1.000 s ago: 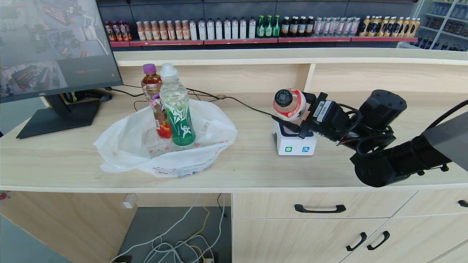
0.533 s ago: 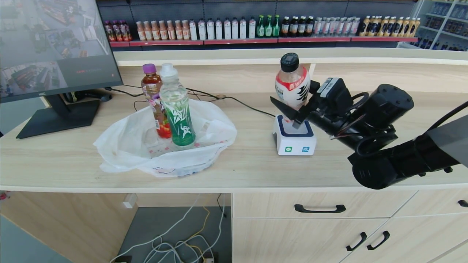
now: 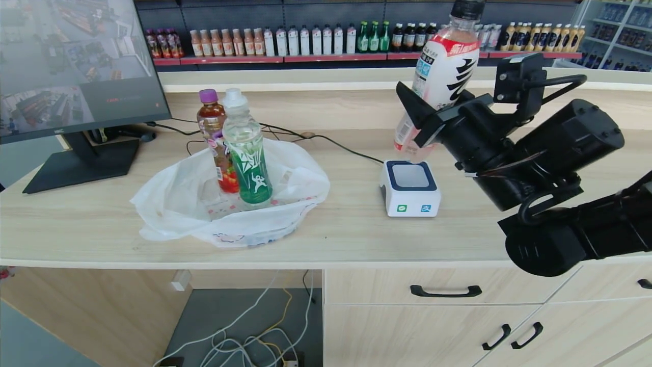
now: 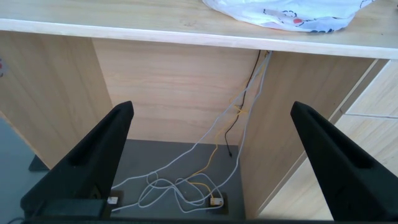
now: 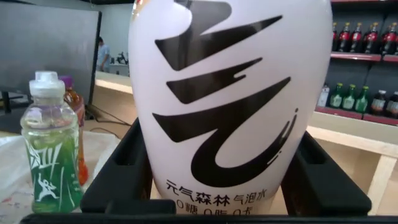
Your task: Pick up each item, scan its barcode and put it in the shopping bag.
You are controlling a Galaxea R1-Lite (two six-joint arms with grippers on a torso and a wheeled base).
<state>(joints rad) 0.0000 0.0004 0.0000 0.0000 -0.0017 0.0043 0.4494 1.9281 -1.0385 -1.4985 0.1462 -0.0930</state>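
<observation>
Hold firm with the right end effector [image 3: 413, 116], clenched round the white-labelled plastic bottle of pink drink with a black cap [image 3: 442, 58], raised and leaning, base just above the white box scanner with a dark window [image 3: 410, 187] on the pale wooden counter [image 3: 346, 234]. Judging the barcode pass near done, carry across to the white plastic shopping bag [image 3: 168, 204]. Stay high enough to clear the green-labelled clear bottle [image 3: 248, 153] and the purple-capped red tea bottle [image 3: 214, 122] standing inside. Lower upright into the bag's side nearer the scanner, then release. Leave the left end effector [image 4: 212, 109], spread wide and empty, below the counter edge.
</observation>
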